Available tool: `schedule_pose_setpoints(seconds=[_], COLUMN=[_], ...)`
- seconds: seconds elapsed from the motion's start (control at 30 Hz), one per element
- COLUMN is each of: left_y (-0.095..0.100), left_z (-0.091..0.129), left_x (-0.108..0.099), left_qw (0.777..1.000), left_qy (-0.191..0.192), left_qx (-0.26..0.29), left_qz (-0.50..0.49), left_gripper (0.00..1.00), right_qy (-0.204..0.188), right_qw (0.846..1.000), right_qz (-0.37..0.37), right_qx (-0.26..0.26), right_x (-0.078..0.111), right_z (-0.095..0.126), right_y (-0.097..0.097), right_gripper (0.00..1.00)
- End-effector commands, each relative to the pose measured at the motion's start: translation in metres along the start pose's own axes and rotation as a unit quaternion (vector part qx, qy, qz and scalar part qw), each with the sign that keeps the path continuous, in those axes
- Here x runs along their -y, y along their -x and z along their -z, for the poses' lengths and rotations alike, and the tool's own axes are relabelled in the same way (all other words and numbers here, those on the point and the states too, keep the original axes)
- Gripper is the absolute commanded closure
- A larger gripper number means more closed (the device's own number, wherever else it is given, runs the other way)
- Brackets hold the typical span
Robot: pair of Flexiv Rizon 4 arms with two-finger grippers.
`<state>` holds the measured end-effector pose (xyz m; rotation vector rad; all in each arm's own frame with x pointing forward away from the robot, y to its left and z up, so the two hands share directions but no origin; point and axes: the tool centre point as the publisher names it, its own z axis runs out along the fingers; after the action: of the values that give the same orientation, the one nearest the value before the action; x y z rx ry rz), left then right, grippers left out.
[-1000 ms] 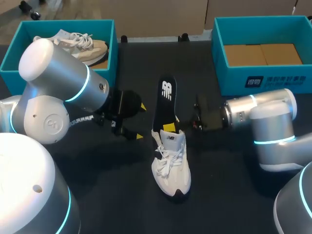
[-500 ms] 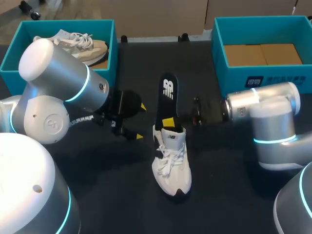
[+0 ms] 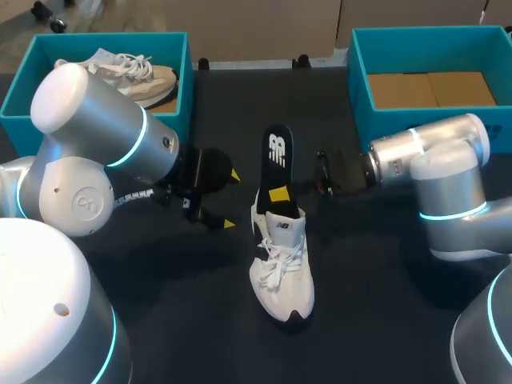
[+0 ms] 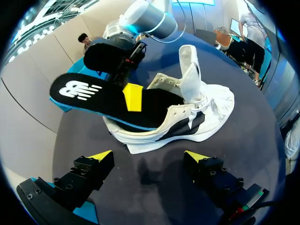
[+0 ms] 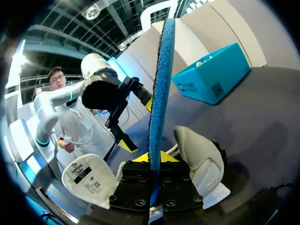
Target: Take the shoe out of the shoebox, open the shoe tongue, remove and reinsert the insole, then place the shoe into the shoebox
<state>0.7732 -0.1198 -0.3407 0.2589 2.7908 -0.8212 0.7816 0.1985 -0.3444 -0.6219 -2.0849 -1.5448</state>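
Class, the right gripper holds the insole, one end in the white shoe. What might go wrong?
The left gripper stands open, clear of the shoe, so the unheld shoe may drag or tip as the insole moves.
The right gripper pinches the insole at one spot; it might bend or slip.

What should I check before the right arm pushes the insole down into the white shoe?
1. The right jaws are shut on the insole: ok, it stands edge-on between them in the right wrist view.
2. The tongue is pulled open: ok, it stands upright.
3. One end of the insole is in the opening of the shoe: ok, though most of it sticks out past the heel.
4. That end lies flat inside: cannot tell, hidden by the shoe.
5. The left jaws are clear of the shoe: ok, open, with the shoe ahead of them and untouched.
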Motion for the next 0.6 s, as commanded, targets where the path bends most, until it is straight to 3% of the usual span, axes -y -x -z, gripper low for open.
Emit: schedule_pose_setpoints(seconds=[0.03, 0.23, 0.4, 0.43, 0.5, 0.6], left_y=[0.000, 0.000, 0.000, 0.000, 0.000, 0.000], left_z=[0.000, 0.000, 0.000, 0.000, 0.000, 0.000], left_x=[0.000, 0.000, 0.000, 0.000, 0.000, 0.000], left_qw=[1.000, 1.000, 1.000, 1.000, 1.000, 1.000], left_qy=[0.001, 0.001, 0.001, 0.001, 0.001, 0.001], left_qx=[0.000, 0.000, 0.000, 0.000, 0.000, 0.000], left_qz=[0.000, 0.000, 0.000, 0.000, 0.000, 0.000], left_gripper=[0.00, 0.00, 0.00, 0.00, 0.00, 0.00], right_qy=[-0.003, -0.006, -0.015, -0.015, -0.016, -0.028], right_qw=[1.000, 0.999, 0.999, 0.999, 0.999, 0.999], right_qz=[-0.011, -0.034, -0.040, -0.038, -0.028, -0.015], right_qx=[0.001, 0.001, 0.001, 0.003, 0.009, 0.018], right_x=[0.012, 0.026, 0.027, 0.025, 0.019, 0.008], right_z=[-0.006, -0.011, -0.013, -0.012, -0.008, -0.002], right_y=[-0.004, -0.015, -0.017, -0.016, -0.016, -0.015], right_gripper=[1.00, 1.00, 1.00, 0.96, 0.77, 0.69])
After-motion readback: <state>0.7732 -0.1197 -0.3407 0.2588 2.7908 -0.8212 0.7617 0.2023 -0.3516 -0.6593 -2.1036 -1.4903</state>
